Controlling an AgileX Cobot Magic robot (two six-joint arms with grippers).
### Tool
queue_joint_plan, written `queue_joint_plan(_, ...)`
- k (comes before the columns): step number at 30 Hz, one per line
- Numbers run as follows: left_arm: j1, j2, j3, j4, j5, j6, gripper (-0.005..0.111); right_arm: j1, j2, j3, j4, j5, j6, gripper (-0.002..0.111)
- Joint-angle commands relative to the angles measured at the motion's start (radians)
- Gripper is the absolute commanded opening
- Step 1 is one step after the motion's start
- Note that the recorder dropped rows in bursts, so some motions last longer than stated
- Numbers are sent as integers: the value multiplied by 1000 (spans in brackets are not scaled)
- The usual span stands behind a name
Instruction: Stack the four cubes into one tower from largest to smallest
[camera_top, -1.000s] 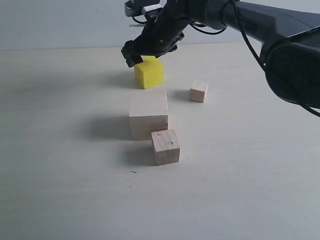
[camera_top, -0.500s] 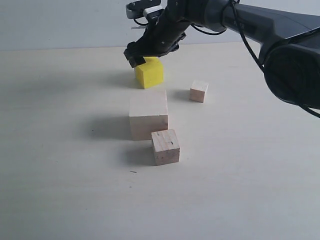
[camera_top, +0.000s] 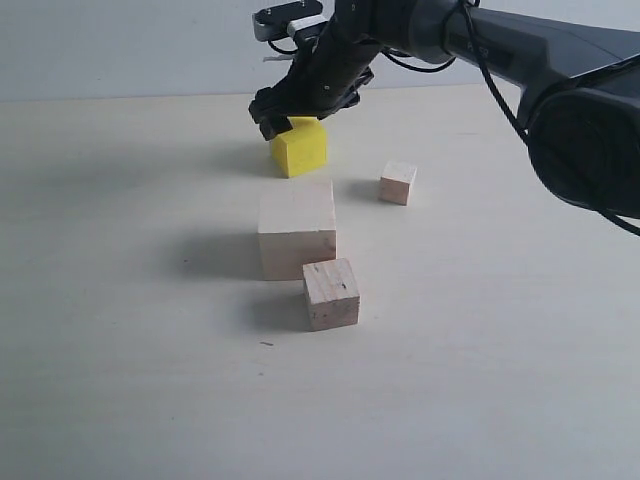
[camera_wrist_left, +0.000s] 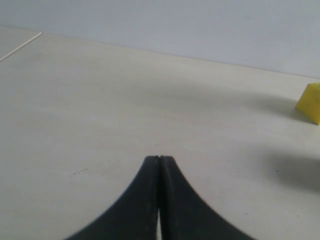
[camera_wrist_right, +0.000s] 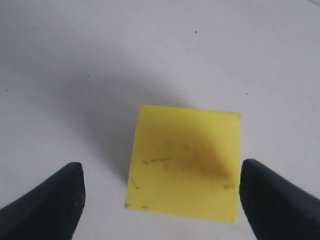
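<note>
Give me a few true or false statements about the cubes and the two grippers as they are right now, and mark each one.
1. The right gripper is open, with the yellow cube between its fingers. True.
2. The yellow cube sits on top of the largest pale cube. False: it rests on the table, behind that cube and apart from it.
3. The left gripper is shut and holds nothing. True.
4. The tiny cube is stacked on the speckled cube. False: it stands alone on the table, and nothing lies on the speckled cube.
</note>
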Motion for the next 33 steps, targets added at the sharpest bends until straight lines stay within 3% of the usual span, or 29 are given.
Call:
queue_joint_plan(1, -7, -6, 3, 1, -6, 0, 0, 1, 9, -6, -41, 16, 35, 80)
queue_joint_plan(33, -7, -6, 3, 1, -6, 0, 0, 2, 30, -6, -22, -26, 32, 79)
